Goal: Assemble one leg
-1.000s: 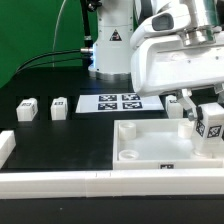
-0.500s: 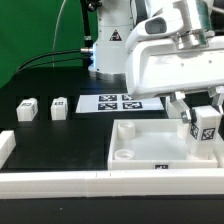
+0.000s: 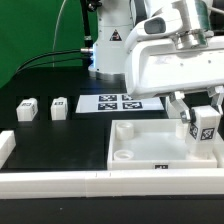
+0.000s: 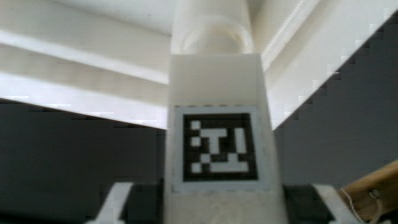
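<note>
Now gripper (image 3: 201,110) clenched on leg (image 3: 204,124), leg upright between jaws, tag (image 4: 217,145) outward. Over last second arm (image 3: 165,60) sank slightly and shifted, then held steady. Panel (image 3: 160,140) just beneath jaws. Reads as leg seated in panel corner; not yet released.

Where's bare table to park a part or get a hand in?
Free: black tabletop between the two loose legs, the near border bar and the panel. Crowded: the exterior view's right, where the claw holds a leg by the panel, marker board just behind.
</note>
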Motion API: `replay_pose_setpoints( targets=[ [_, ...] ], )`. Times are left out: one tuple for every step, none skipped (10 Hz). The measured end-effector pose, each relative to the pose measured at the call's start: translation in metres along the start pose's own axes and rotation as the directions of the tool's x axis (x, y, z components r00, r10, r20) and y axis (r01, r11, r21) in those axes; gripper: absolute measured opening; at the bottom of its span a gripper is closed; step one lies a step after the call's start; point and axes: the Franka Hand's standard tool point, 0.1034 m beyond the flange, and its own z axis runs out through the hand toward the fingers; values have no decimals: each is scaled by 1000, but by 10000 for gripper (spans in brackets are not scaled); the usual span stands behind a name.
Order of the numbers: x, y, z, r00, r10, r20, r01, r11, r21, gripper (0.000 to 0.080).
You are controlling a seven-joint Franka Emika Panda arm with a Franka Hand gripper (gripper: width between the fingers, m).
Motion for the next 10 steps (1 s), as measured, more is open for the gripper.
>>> replay_pose_setpoints(
  targets=[
    [1,-3,-1,1000,-1,8,1,1000,4,294],
    [4,-2,-2,1000,-2,9,2,1000,4,408],
    [6,-2,-3,1000,-2,7,2,1000,3,408],
    [6,0,-3,1000,-2,8,2,1000,2,543],
    [5,1,-2,1000,-2,9,2,1000,1,627],
    [3,2,-1,1000,-1,11,1,1000,0,643],
    [2,2,0,1000,-1,13,1,1000,0,643],
    [2,3,0,1000,0,13,0,1000,0,643],
    [2,3,0,1000,0,13,0,1000,0,649],
    [2,3,0,1000,0,13,0,1000,0,649]
  ],
)
